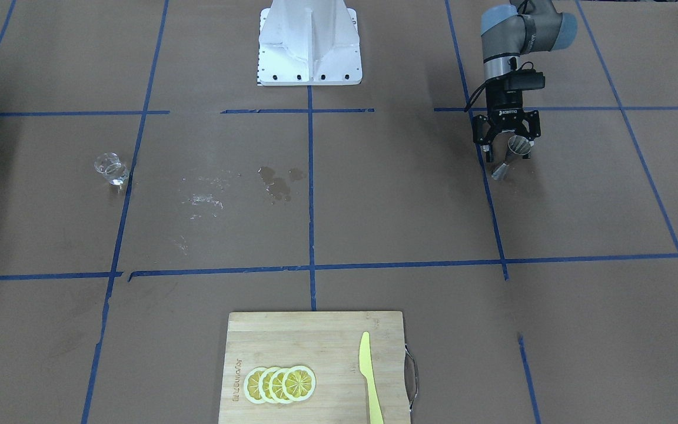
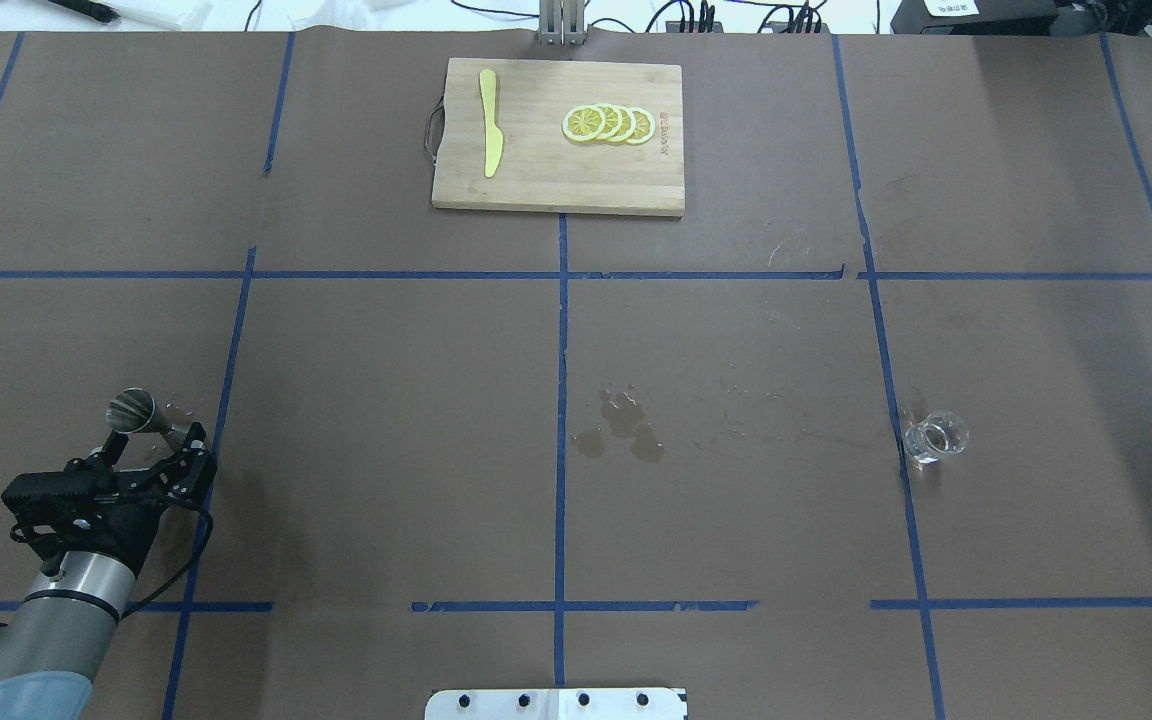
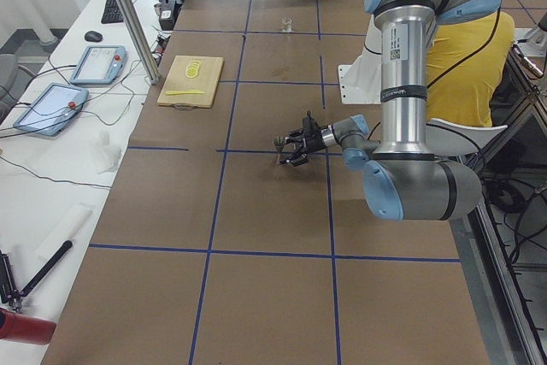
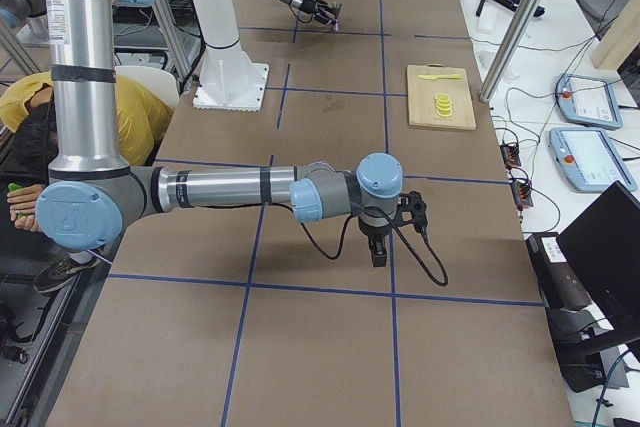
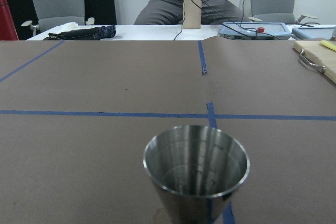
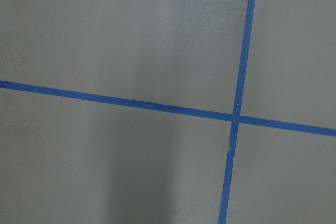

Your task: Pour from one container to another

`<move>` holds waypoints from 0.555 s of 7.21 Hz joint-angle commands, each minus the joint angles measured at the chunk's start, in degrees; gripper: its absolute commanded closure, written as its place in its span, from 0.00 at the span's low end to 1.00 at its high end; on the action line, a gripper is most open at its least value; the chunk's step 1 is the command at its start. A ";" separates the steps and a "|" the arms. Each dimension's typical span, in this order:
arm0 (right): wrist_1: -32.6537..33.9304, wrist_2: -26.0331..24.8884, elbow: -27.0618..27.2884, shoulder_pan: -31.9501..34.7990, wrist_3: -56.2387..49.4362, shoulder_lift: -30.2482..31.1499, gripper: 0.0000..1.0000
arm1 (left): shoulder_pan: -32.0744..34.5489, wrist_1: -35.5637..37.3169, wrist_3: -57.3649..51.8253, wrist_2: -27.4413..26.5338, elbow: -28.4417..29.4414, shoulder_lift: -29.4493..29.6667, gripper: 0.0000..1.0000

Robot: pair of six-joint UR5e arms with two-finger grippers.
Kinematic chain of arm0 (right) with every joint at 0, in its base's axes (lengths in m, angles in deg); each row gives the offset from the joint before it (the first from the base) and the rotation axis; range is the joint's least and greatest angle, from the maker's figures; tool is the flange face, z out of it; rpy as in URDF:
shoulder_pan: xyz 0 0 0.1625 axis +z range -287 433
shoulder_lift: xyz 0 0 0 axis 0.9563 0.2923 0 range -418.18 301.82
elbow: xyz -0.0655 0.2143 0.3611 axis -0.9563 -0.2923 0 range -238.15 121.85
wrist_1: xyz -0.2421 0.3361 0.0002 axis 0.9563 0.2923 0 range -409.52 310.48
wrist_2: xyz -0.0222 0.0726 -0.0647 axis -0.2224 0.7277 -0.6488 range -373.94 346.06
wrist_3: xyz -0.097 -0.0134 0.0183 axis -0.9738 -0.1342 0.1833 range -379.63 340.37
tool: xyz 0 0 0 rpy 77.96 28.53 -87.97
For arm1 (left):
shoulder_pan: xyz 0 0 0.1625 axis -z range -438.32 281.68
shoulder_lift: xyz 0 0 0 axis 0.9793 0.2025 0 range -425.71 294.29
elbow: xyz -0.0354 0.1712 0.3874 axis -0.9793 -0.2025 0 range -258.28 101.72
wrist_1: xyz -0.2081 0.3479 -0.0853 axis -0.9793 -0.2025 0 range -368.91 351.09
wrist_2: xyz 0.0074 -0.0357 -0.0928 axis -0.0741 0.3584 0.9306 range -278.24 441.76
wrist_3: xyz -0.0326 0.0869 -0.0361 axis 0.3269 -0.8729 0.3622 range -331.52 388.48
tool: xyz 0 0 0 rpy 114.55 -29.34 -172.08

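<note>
My left tool (image 1: 509,148) is released, jaws spread, w/ the small silver-grey steel hourglass jigger (image 2: 132,408) btwn them on the bench's (image 2: 386,400) left. Small clear glass cup (image 1: 112,168) sits well apart, far right. Right tool (image 4: 380,252) looks nearer it, its jaws open too.

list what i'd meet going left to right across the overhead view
jigger → knife → lemon slices → cup
</note>
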 commanded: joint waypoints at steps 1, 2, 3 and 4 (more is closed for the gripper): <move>0.00 -0.09 -0.03 0.00 -0.09 -0.08 0.00 | 0.00 -0.02 0.03 -0.01 1.15 1.06 0.15; 0.00 -0.09 -0.03 0.00 -0.09 -0.08 0.00 | 0.00 -0.02 0.03 -0.10 1.32 1.07 0.17; 0.00 -0.09 0.06 0.00 -0.09 -0.08 0.00 | 0.00 -0.02 0.03 -0.10 1.32 0.98 0.19; -0.09 -0.09 0.06 0.00 -0.09 -0.08 0.00 | 0.09 -0.02 -0.06 -0.27 1.24 0.98 0.20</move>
